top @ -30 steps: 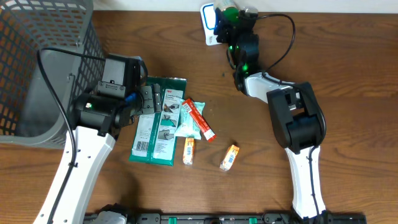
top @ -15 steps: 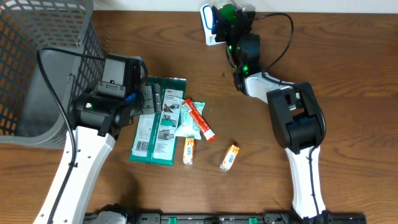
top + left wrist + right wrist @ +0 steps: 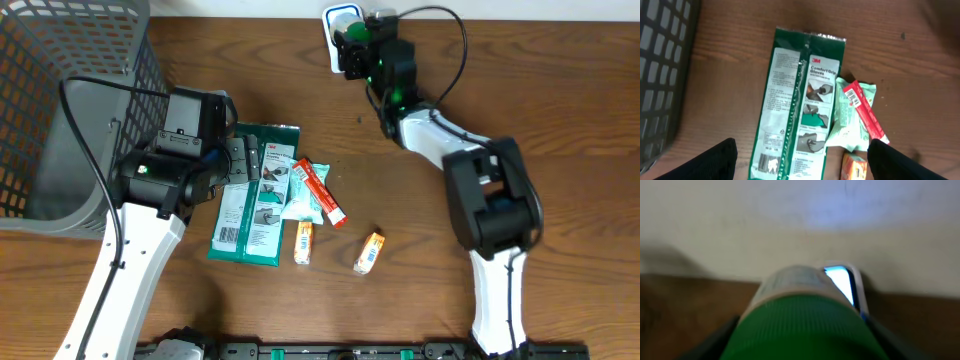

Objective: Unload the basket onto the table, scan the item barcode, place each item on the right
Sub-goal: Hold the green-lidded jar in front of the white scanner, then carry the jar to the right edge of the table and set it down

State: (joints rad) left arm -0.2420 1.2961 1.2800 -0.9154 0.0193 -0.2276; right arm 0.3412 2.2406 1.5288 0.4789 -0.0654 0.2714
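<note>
The green item [image 3: 353,30] is gripped in the right gripper [image 3: 360,42] at the far edge of the surface [image 3: 560,120] and has been shifted closer to the lit scanner [image 3: 337,17]; it is about to be carried away from the scanner. The left gripper [image 3: 802,160] is held wide open above the gloves packet [image 3: 797,100].
</note>
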